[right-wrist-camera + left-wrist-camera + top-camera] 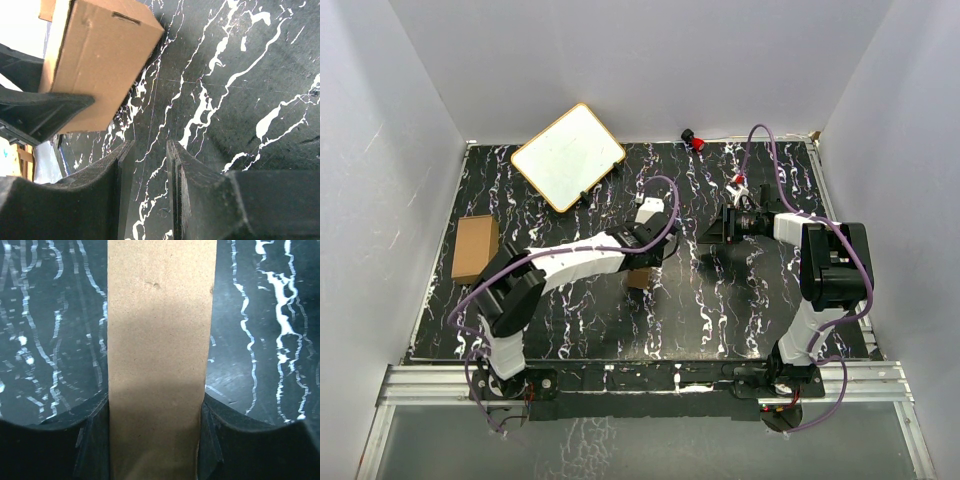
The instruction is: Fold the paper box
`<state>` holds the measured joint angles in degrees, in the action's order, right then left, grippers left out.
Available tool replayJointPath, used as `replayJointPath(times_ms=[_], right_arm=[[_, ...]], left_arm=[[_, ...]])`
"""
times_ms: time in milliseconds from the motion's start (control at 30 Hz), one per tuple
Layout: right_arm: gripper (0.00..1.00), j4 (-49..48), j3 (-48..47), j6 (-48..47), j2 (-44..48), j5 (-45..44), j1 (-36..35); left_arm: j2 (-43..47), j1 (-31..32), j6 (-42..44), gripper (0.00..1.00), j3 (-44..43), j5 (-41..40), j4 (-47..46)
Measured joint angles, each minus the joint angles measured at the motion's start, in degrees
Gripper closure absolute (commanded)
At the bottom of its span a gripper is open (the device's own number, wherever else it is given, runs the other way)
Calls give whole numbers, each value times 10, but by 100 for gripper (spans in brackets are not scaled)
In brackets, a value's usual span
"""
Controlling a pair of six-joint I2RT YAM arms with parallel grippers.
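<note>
**Top external view.** The left gripper sits at mid-table directly over the paper box. Only a small brown corner of the box shows beneath it. The right gripper is near, off to the left gripper's right, and is apart from the box. A second brown carton lies well away on the left gripper's left, and a white board lies beyond it.

**Left wrist view.** The box runs lengthwise out from between the fingers. Both pads press flush against its long sides, so it is clamped. It is held up off the black marbled table.

**Right wrist view.** The right gripper's fingers stand slightly apart with a narrow gap and nothing in it. The box lies ahead and to their left, a left-gripper finger across it.
</note>
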<state>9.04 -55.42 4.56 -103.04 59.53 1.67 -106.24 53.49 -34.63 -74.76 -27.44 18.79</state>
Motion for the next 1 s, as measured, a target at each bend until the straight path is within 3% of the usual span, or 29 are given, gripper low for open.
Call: replayJointPath(times_ms=[367, 600, 733, 1000], right_arm=[[64, 0, 0, 0, 0, 0, 0], [64, 0, 0, 0, 0, 0, 0], [64, 0, 0, 0, 0, 2, 0], [64, 0, 0, 0, 0, 3, 4]], left_arm=[[161, -14, 21, 88, 80, -167, 153], [176, -95, 33, 85, 159, -258, 253], [176, -147, 91, 77, 202, -292, 227], [173, -200, 257, 58, 289, -308, 65]])
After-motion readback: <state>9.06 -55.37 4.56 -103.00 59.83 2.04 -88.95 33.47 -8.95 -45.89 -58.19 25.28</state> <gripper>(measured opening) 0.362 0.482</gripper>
